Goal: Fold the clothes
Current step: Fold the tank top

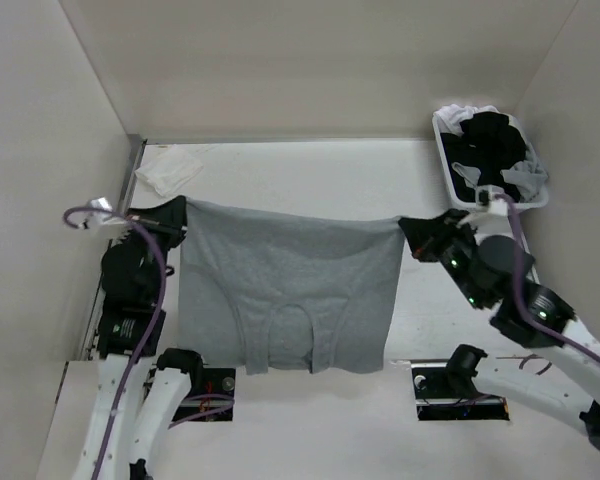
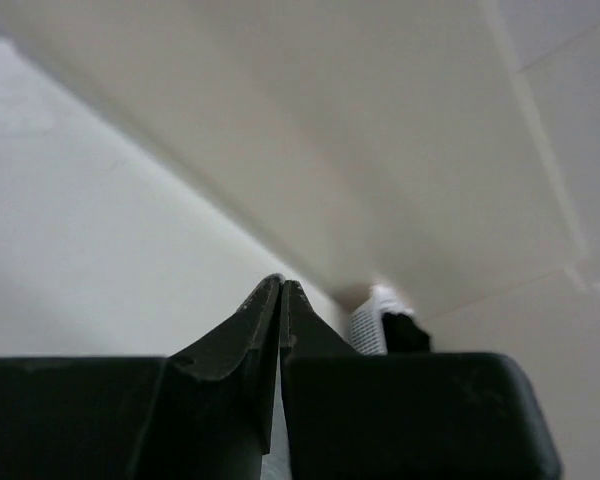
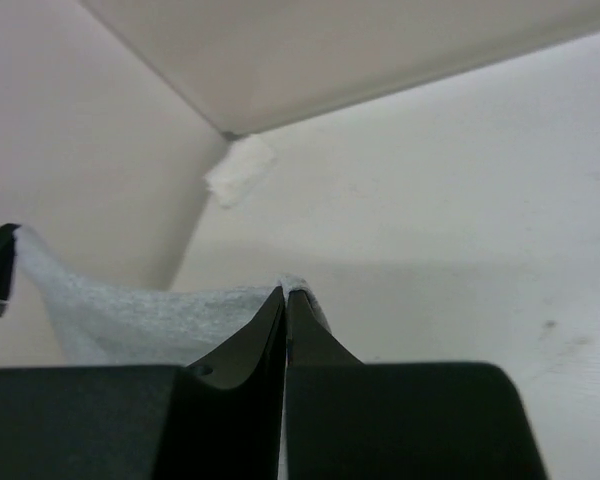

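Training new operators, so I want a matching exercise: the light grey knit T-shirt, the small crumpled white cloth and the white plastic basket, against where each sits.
1. light grey knit T-shirt
2. small crumpled white cloth
3. white plastic basket

A. far right corner
B. far left corner
C. stretched between left gripper and right gripper

Pairs: 1-C, 2-B, 3-A

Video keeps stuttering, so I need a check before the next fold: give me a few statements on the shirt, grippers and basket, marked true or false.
1. The left gripper and the right gripper each pinch a corner of the grey T-shirt. True.
2. The T-shirt is folded in half. False: it is stretched open between the grippers.
3. The basket holds black and white garments. True.
4. The small white cloth lies in the basket. False: it lies on the table, far left corner.
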{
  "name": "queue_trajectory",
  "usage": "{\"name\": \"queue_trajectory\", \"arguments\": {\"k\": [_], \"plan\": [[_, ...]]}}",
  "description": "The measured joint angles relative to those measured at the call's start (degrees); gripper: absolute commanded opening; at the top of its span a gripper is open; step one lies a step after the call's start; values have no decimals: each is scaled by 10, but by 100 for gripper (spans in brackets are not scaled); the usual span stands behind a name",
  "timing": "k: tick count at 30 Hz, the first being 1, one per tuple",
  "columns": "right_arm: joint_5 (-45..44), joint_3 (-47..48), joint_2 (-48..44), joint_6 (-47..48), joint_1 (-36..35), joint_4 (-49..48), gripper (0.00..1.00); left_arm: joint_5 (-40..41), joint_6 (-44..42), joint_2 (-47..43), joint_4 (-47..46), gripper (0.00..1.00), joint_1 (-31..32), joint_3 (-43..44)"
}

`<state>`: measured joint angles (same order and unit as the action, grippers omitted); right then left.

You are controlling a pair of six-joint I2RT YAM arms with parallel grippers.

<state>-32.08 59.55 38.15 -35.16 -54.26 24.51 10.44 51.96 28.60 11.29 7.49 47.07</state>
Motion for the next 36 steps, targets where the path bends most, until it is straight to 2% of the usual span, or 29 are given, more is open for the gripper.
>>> {"name": "queue_trajectory", "arguments": {"k": [4, 6, 9, 14, 17, 20, 24, 36], "plan": [[147, -60, 111, -2, 196, -58, 2, 0, 0, 139, -27, 0, -10, -49], [212, -67, 198, -9, 266, -98, 2, -2, 1, 234, -58, 0, -21, -51], [289, -47, 358, -22, 332, -156, 2, -2, 3, 414, -112, 0, -30, -21], [370, 132, 629, -34, 396, -177, 1, -12, 3, 708, -141, 0, -33, 166], [394, 238, 728, -34, 422, -177, 1, -23, 2, 808, -145, 0, -34, 270], [403, 268, 753, -30, 440, -176, 1, -32, -2, 832, -145, 0, -40, 303], [407, 236, 725, -27, 448, -195, 0, -36, -3, 803, -160, 0, -49, 279], [397, -91, 482, -48, 428, -301, 0, -35, 21, 537, -260, 0, -39, -55]]}}
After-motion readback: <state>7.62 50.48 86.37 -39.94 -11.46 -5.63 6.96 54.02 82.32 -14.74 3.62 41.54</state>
